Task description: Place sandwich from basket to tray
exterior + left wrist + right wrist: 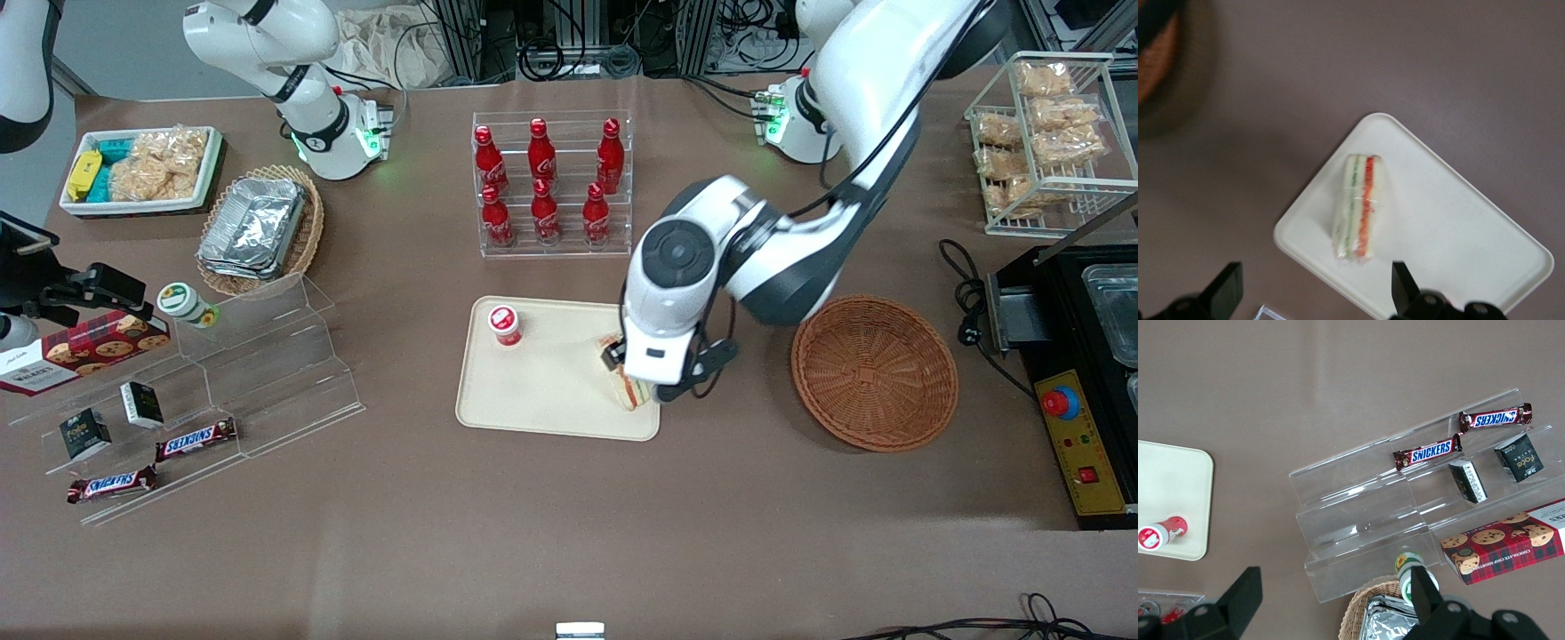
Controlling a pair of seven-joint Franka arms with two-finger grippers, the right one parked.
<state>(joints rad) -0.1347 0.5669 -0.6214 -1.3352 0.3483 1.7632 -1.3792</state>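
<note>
Two Snickers bars (pixel 1429 451); gripper (pixel 1313 293) open above sandwich (pixel 1357 207).

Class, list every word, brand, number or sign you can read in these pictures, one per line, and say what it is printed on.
"SNICKERS": two chocolate bars on the acrylic steps.
"CHOCOLATE CHIP SHORTBREAD": red tartan cookie box.
"fode", roughly: small dark box; uncertain.
Coca-Cola-style script: red bottles; too small to read.
Red-capped bottle on the tray: label unreadable.
Sandwich, under the open gripper: no text.
</note>
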